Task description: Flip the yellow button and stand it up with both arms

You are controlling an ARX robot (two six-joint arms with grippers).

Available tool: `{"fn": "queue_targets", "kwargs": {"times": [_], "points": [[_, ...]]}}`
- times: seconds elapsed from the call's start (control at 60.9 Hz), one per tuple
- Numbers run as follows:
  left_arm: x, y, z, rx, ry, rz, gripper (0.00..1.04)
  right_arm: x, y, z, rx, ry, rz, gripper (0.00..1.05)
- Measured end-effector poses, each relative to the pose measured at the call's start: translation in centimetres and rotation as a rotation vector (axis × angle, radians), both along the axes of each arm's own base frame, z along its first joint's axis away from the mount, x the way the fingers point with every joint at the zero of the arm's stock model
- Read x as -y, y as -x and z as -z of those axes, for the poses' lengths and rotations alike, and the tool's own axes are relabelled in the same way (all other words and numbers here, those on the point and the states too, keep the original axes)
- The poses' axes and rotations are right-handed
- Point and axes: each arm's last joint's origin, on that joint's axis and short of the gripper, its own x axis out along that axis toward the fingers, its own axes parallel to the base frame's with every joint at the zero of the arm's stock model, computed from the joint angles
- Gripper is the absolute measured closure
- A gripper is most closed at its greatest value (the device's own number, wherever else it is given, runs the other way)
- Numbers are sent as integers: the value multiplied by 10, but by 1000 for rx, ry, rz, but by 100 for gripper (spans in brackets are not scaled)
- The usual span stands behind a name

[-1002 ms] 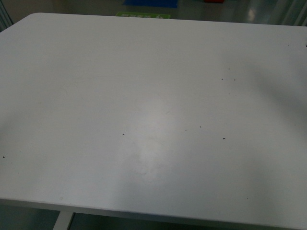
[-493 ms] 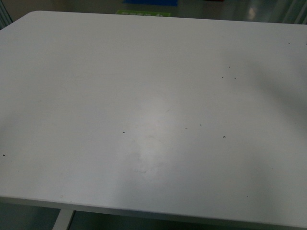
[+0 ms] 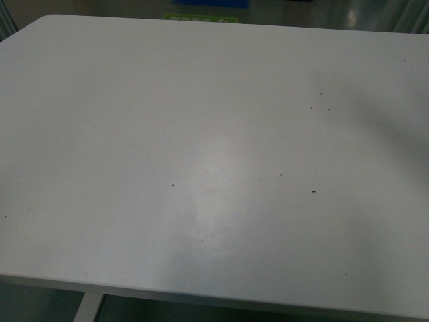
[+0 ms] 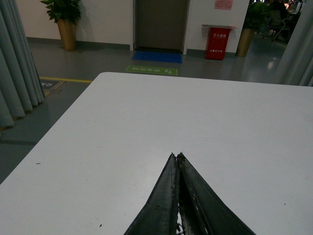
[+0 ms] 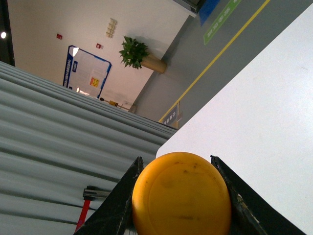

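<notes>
The front view shows only the white table (image 3: 214, 134): a few dark specks (image 3: 314, 192) lie at about 4 o'clock from its middle, a green floor sign (image 3: 200, 19) sits past the far edge at 12 o'clock, and neither arm nor the button appears there. The button (image 5: 181, 196) is in the right wrist view, clamped in the right gripper (image 5: 176, 158), whose 2 dark fingers (image 5: 122, 196) press the rim of the yellow cap from opposite sides. The left gripper (image 4: 177, 157) is pinched together on nothing, its tips meeting over bare tabletop. By my reading the task is at an early stage: the pick-up is done and the button appears lifted clear of the table, though contact below the cap cannot be checked. Flipping it, handing or bracing it with the left gripper and standing it on the table all remain. The flat face of the cap points straight back at the wrist camera, so the long axis, cap to contact block, probably runs along the fingers and away from the wrist. The black neck and the block are hidden behind the disc, so their exact tilt cannot be told.
</notes>
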Motion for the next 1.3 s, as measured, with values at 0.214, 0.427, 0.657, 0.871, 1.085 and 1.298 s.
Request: {"fn": "queue_targets", "kwargs": {"times": [0.214,0.427,0.657,0.871,1.085,1.298], "points": [[0,0,0,0,0,0,60,8,-17,16,-38,92,52,71],[0,0,0,0,0,0,23,40,-45,21,-9,354,209,71],[0,0,0,0,-2,0,7,82,-70,16,32,703,353,71],[0,0,0,0,-2,0,7,109,-87,34,-21,999,346,71],[0,0,0,0,-2,0,7,135,-102,48,-59,1222,333,71],[0,0,0,0,-2,0,7,153,-103,57,-123,1324,286,71]]}}
